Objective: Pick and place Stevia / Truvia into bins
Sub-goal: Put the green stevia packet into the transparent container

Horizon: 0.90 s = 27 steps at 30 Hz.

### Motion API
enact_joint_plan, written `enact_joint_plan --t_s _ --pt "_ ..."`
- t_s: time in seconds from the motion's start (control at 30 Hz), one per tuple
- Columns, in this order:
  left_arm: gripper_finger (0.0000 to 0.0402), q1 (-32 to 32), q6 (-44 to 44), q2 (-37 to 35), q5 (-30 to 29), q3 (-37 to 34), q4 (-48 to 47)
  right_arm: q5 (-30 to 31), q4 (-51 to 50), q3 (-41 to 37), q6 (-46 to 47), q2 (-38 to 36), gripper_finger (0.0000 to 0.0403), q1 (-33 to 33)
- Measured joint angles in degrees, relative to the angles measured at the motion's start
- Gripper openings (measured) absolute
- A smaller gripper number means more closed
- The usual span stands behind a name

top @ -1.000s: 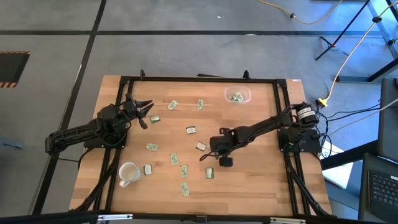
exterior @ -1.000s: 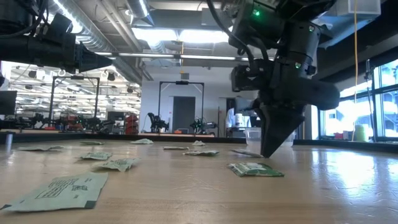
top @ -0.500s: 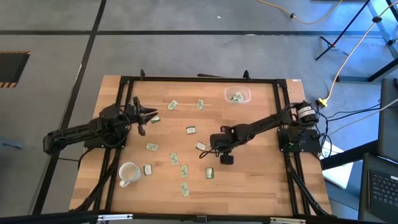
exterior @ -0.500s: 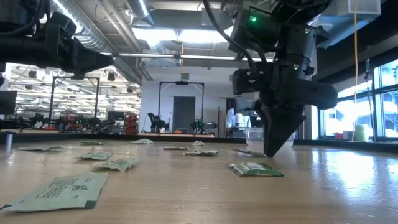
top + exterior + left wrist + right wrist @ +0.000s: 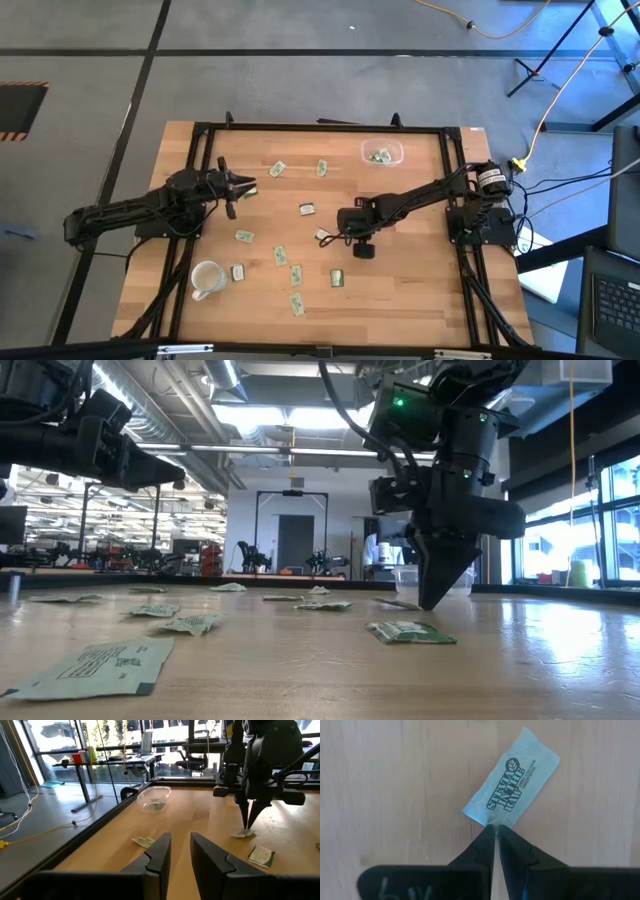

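Note:
Several pale green and white Stevia sachets (image 5: 279, 256) lie flat and scattered over the wooden table. The clear tub (image 5: 382, 153) stands near the far edge with a few sachets inside; it also shows in the left wrist view (image 5: 154, 799). My right gripper (image 5: 495, 827) points straight down at mid-table, shut, its tips at one sachet (image 5: 512, 787), also seen in the high view (image 5: 322, 237). My left gripper (image 5: 243, 187) hovers open over the table's left part, above a sachet (image 5: 248, 190), touching nothing. My right gripper comes from above, pointing down, with its fingertips (image 5: 489, 832) closed together at the sachet's short edge (image 5: 485, 819). The sachet lies on the table (image 5: 243, 833). Whether the paper edge sits between the tips or just in front of them is not plain.
A white handled mug (image 5: 205, 279) stands near the table's near-left corner, with sachets (image 5: 237, 271) beside it. More sachets (image 5: 337, 278) lie toward the near edge. A black frame (image 5: 450, 180) borders the tabletop. Bare wood lies to the right of the right gripper.
My right arm has drawn a little toward the far edge and turned slightly, while its tips have stayed down at the same sachet. My left gripper has shifted a little toward the near edge.

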Motion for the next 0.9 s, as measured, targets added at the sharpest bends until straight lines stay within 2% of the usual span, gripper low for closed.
enact_joint_plan --t_s 0.23,0.63,0.9 --pt "0.0068 0.0 0.0 0.0 0.0 0.0 0.0 0.1 0.0 0.0 -1.7 0.0 0.004 0.0" --pt "0.0068 0.0 0.0 0.0 0.0 0.0 0.0 1.0 -0.2 0.0 -1.9 0.0 0.0135 -0.1" --pt "0.0068 0.0 0.1 0.0 0.0 0.0 0.0 0.5 -1.4 2.5 -3.8 0.4 0.0139 -0.1"
